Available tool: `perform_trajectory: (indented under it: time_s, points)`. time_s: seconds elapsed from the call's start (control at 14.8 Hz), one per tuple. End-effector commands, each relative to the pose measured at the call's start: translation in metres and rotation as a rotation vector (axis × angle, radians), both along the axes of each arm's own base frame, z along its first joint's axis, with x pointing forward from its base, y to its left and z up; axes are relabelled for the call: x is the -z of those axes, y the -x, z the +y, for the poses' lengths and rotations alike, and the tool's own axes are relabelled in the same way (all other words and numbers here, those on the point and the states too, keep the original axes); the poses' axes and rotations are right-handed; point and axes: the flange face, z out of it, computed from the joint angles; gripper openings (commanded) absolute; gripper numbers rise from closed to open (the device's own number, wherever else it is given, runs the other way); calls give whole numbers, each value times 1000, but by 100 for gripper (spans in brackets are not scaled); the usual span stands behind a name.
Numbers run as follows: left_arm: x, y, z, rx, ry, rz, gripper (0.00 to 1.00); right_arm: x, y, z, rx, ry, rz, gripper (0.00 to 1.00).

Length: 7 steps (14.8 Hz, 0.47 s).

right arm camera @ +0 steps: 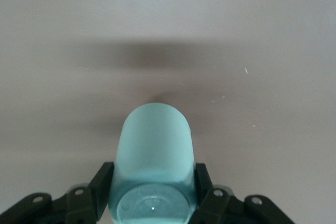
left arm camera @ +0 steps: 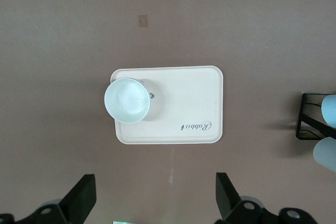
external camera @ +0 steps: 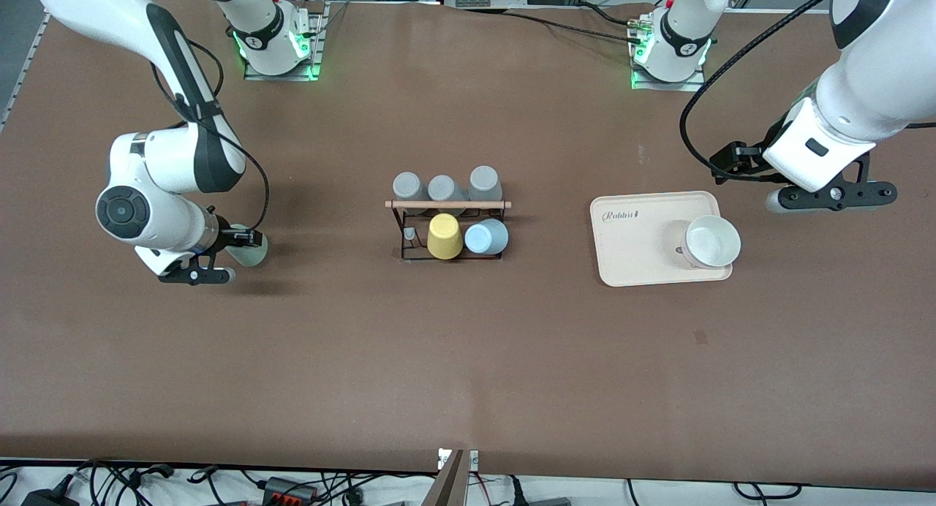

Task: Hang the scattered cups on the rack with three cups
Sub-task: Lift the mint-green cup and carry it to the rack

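The pale mint-green cup (right arm camera: pixel 153 161) lies on its side between the fingers (right arm camera: pixel 101 184) of the right end effector (external camera: pixel 232 251), which is closed on it over the brown surface (external camera: pixel 365 360) toward the right arm's end. In the right wrist view the cup's long axis runs straight away from the end effector, its flat base nearest the camera and its other end pointing outward over the bare surface. In the front view only a pale sliver of the cup shows beside the wrist, at about 9 o'clock from the rack (external camera: pixel 447 228). The light blue cup (external camera: pixel 486 237) sits on the black wire rack at its left-arm end, just beside the yellow cup (external camera: pixel 444 236), with three grey cups (external camera: pixel 446 187) in the row farther from the front camera. The left end effector (external camera: pixel 833 197) hovers with its fingers spread wide, over the surface at roughly 2 o'clock from the cream tray (external camera: pixel 636 235), which carries a white cup (external camera: pixel 711 241).
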Motion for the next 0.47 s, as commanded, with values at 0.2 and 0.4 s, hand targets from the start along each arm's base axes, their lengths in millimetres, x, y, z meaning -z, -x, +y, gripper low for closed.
perform_trajectory:
  time_s: [0.2,0.4]
  points:
    - [-10,5,11,-1,32,-10,100,-85,-26,136,-182,-24,-63,29]
    - [-8,7,10,0,31,-5,100,-100,-13,198,-212,-37,-104,29]
